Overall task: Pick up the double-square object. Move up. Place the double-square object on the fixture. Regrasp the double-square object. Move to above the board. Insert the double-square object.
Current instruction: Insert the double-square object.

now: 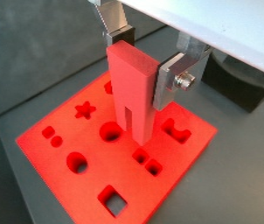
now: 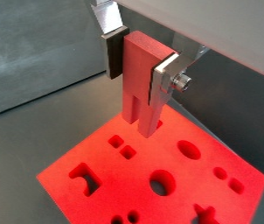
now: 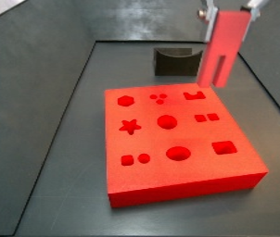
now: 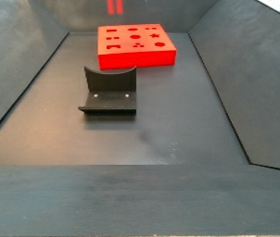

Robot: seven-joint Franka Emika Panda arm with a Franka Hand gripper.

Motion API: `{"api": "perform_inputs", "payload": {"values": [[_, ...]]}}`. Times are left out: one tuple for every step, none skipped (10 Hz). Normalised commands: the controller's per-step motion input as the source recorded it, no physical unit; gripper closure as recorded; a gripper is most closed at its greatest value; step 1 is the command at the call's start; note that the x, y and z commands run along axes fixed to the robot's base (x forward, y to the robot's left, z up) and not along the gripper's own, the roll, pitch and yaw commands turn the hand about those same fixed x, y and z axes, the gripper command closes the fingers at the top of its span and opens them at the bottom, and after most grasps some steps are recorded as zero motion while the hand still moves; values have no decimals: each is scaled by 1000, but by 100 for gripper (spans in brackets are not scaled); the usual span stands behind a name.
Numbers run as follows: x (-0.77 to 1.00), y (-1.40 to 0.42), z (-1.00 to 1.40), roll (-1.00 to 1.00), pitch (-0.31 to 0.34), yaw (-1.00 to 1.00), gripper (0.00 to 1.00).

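Two fingers of the gripper (image 1: 141,59) clamp the double-square object (image 1: 132,92) upright above the board (image 3: 180,157) — toward its two-o'clock corner, seemingly. Insertion is next — descend squarely over the matching recess.

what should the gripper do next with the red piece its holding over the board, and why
Probably ease straight down, after a small alignment check. The gripper is shut on the double-square object, which hangs upright above the board with its lower end clear of the surface in a side view. Which recess it sits over I cannot tell.
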Motion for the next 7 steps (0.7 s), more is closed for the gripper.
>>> {"api": "perform_inputs", "payload": {"values": [[880, 3, -280, -17, 0, 180, 100], [866, 0, -209, -41, 0, 146, 100], [843, 0, -180, -23, -9, 149, 100], [734, 80, -166, 0, 0, 163, 100], [343, 149, -314, 0, -63, 209, 100], [157, 177, -437, 0, -97, 234, 100], [29, 83, -583, 24, -123, 314, 100]]}}
